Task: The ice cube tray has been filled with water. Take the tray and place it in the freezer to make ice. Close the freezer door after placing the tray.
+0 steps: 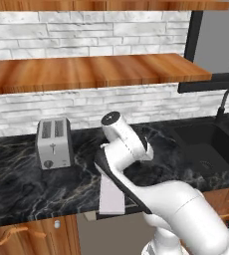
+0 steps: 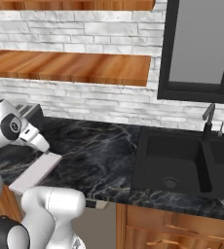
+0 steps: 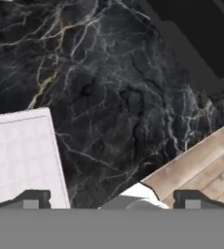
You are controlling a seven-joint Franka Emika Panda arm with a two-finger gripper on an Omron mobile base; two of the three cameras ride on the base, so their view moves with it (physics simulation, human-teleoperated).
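Above the front part of the black marble tabletop [image 3: 114, 97], the pincer [image 3: 111, 199] is held with its jaws spread wide and nothing between them. One dark finger tip [image 3: 31, 198] is seen over the near corner of the ice cube tray [image 3: 21, 160], the other [image 3: 196, 198] over the wooden floor past the tabletop's edge. The pale pinkish tray [image 1: 111, 194] is laid flat at the front edge of the tabletop, partly hidden by the white arm [image 1: 131, 149] in the left base view; in the right base view it [image 2: 36, 172] is seen just below the wrist. A silver two-slot toaster [image 1: 54, 143] is stood well to the left of the tray, near the white brick wall [image 1: 86, 104]. Two wooden shelves [image 1: 86, 72] are mounted on that wall. To the right, a black sink [image 2: 175, 163] is set into the tabletop, with a dark tap [image 2: 208, 119] behind it and a black-framed window [image 2: 201, 48] above. Wooden cabinet fronts [image 2: 172, 228] are fitted below.
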